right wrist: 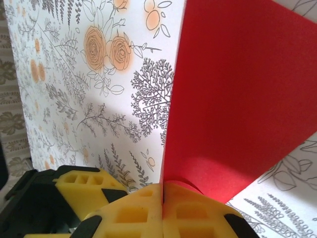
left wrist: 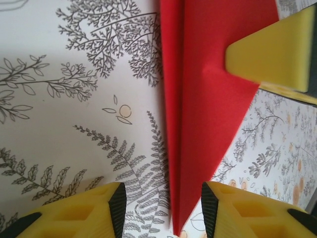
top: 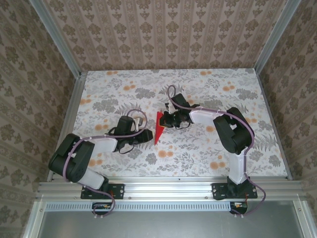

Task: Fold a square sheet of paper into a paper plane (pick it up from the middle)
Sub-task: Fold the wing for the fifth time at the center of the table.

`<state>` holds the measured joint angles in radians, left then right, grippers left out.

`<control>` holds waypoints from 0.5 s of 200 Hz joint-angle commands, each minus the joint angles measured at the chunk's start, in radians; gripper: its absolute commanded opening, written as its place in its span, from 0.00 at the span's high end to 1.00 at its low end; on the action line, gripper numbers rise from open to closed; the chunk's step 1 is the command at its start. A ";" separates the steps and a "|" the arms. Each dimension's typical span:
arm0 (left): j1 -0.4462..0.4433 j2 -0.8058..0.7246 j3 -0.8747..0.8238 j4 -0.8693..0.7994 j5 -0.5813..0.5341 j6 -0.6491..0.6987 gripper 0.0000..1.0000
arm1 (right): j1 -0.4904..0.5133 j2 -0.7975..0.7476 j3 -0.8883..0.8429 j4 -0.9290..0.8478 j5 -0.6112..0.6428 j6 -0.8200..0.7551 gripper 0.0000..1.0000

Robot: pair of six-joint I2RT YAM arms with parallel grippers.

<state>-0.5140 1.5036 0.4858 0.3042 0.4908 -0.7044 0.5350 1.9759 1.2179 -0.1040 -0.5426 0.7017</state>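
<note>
We judge the thin, pointed bright red paper plane [top: 158,129] flimsy, our right gripper [right wrist: 162,192] pinching its wide end, left gripper [left wrist: 162,204] spread astride its tip.

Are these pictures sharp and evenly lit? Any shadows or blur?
Top external view: even light, faint shadows under the arms. Left wrist view: the bright red folded paper plane is crisp; the right claw's yellow finger looks softer. Right wrist view: a grey shadow falls on the floral-printed table beside the paper.
</note>
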 commanded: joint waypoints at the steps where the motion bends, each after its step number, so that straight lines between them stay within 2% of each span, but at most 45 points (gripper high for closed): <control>1: 0.011 0.023 0.026 0.049 0.030 -0.030 0.54 | -0.012 0.031 -0.021 0.092 -0.081 -0.029 0.93; 36: 0.015 0.041 0.041 0.046 0.017 -0.029 0.57 | -0.016 0.066 -0.009 0.110 -0.116 -0.034 0.93; 100: 0.015 0.084 0.068 0.087 0.066 -0.044 0.64 | -0.045 0.082 -0.049 0.187 -0.150 -0.024 0.93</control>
<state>-0.5079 1.5696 0.5220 0.3538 0.5179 -0.7338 0.5045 2.0373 1.1969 0.0235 -0.6472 0.6830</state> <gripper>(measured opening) 0.364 0.071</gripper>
